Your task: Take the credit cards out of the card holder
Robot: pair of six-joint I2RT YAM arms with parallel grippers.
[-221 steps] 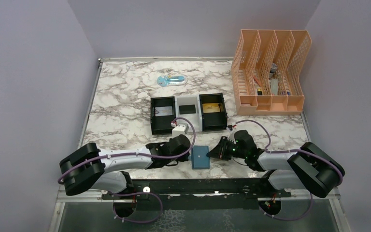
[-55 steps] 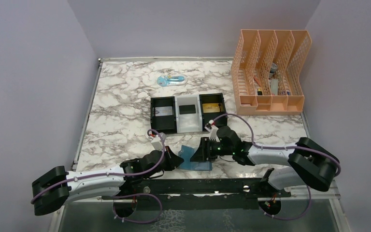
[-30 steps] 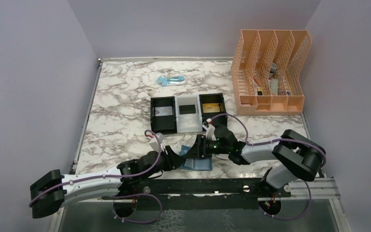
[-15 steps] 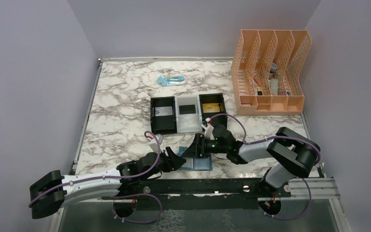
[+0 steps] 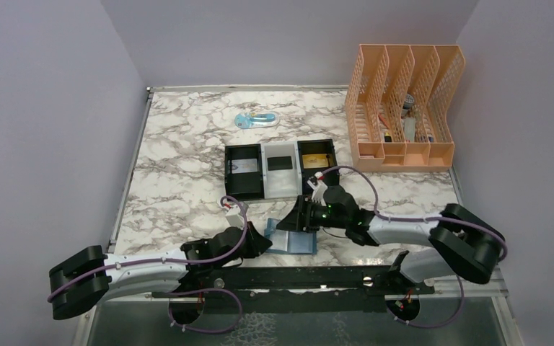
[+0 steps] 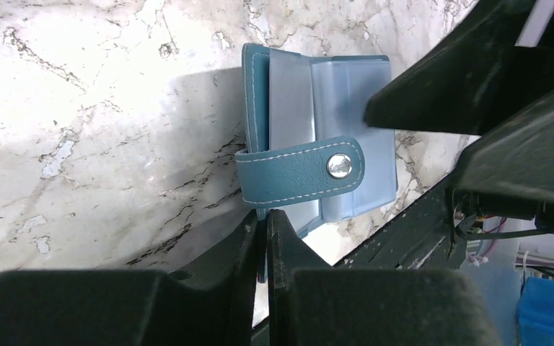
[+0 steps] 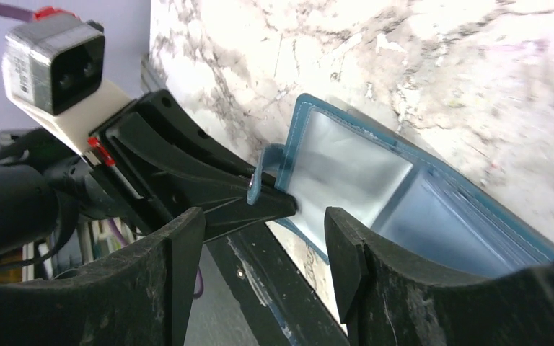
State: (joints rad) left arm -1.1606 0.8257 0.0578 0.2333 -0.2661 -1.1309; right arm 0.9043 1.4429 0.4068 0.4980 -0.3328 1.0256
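left fingers (image 6: 263, 232) nearly closed, pinching cover edge of teal-blue stitched folding card holder (image 6: 310, 108). right fingers (image 5: 296, 220) spread wide, gripping nothing, poised over pale-blue inner sleeves. holder open, cover tilted up, near front edge of marble bench (image 5: 187, 166), before black-and-white three-compartment tray (image 5: 281, 186).

The card holder (image 5: 296, 244) lies open on the table (image 5: 180, 166), close to the near edge. The left gripper (image 5: 265, 241) is at its left side and the right gripper (image 5: 296, 220) at its far side. Directly behind it sits the three-compartment tray (image 5: 228, 173). A small packet (image 5: 254, 120) lies further back. The file rack (image 5: 364, 130) stands in the far right corner.
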